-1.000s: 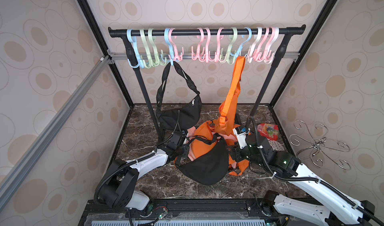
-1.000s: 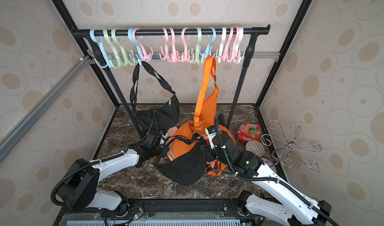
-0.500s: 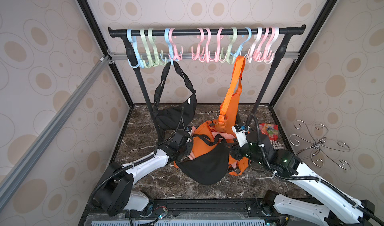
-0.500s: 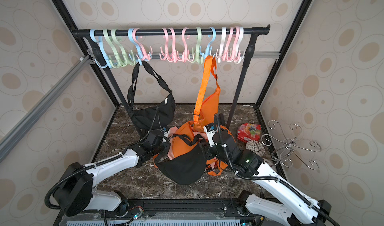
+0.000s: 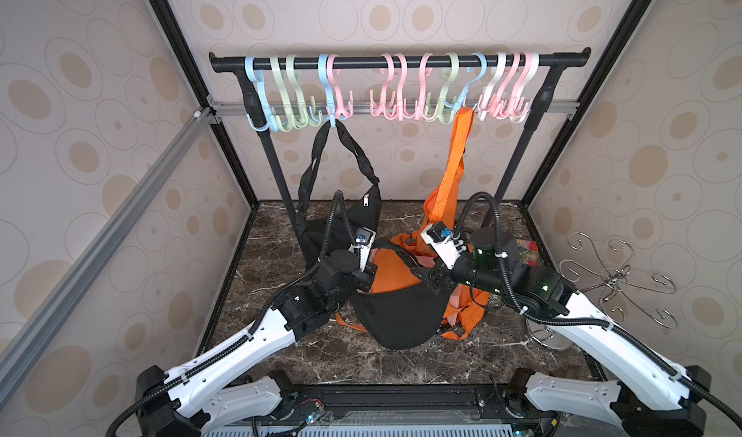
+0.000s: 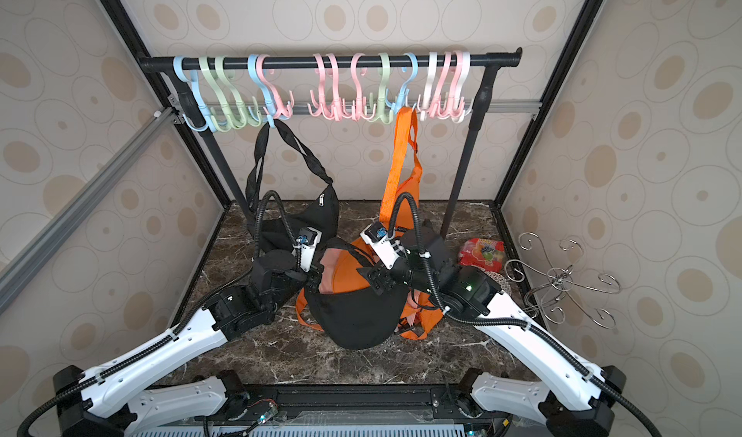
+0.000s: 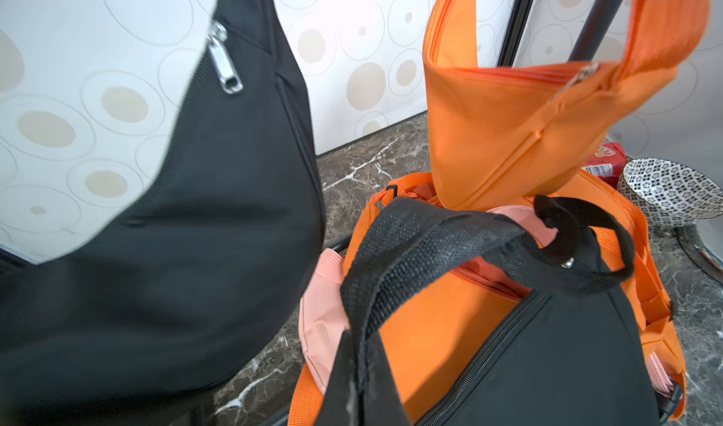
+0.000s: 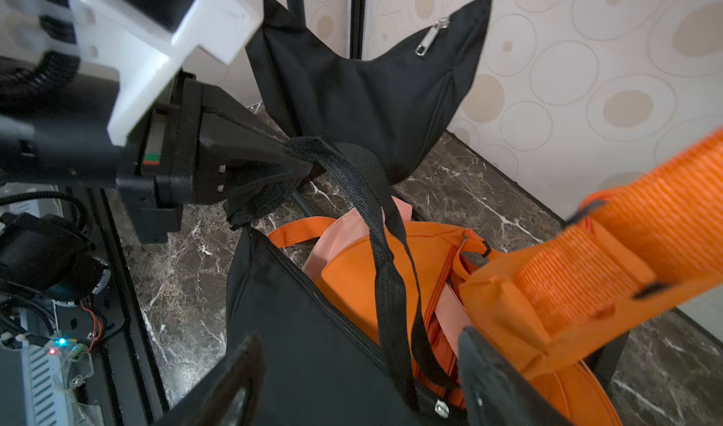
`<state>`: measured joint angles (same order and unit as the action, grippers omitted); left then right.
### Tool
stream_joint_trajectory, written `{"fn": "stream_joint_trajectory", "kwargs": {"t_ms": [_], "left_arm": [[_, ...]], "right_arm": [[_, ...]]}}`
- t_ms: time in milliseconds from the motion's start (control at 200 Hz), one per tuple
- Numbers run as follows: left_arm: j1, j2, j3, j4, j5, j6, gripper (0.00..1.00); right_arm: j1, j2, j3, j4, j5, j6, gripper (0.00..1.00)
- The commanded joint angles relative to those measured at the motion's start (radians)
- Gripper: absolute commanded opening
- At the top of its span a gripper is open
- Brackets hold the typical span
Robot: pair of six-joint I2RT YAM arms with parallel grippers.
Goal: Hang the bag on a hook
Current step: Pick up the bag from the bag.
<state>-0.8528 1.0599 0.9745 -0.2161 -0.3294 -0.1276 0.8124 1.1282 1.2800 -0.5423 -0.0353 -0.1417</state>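
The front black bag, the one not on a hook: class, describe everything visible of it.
The front black bag is a crescent-shaped pouch of black woven fabric with a zip along its top edge and a twisted webbing strap. The left gripper is shut on that strap near one end. The bag sags against an orange bag.

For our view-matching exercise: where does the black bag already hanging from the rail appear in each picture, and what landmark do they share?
Top view: hanging black bag left of centre, under the rail.
Top view: hanging black bag left of centre.
Left wrist: hanging black bag close up, beside the hanging orange bag.
Right wrist: hanging black bag beyond the left gripper.
Shared landmark: its silver zipper pull.
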Motion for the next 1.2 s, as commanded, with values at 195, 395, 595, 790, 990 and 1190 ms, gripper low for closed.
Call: {"fn": "stream_joint_trajectory", "kwargs": {"t_ms": [195,395,595,790,990,1190], "left_arm": [[-0.061,-0.019,0.079,-0.049,-0.066,0.055,0.0],[-0.079,-0.057,0.09,-0.053,-0.079,0.056,0.0],[-0.081,-0.107,0.086,-0.063,-0.088,0.054,0.0],[-0.081,-0.137,0.069,-0.066,-0.127,0.065,0.0],[-0.081,-0.151,0.117,-0.039,-0.123,0.094,0.0],[-0.081,-0.089,0.247,-0.024,-0.105,0.161,0.0]], "right_arm": [[0.006,0.147,0.012,0.096,0.003,-0.167,0.82],[-0.012,0.242,0.019,0.203,0.089,-0.157,0.72],[-0.036,0.253,0.068,0.268,0.115,-0.146,0.09],[-0.035,0.179,0.081,0.279,0.062,-0.115,0.0],[-0.035,0.154,0.221,0.233,0.008,-0.042,0.0],[-0.032,0.259,0.505,0.119,-0.028,0.018,0.0]]}}
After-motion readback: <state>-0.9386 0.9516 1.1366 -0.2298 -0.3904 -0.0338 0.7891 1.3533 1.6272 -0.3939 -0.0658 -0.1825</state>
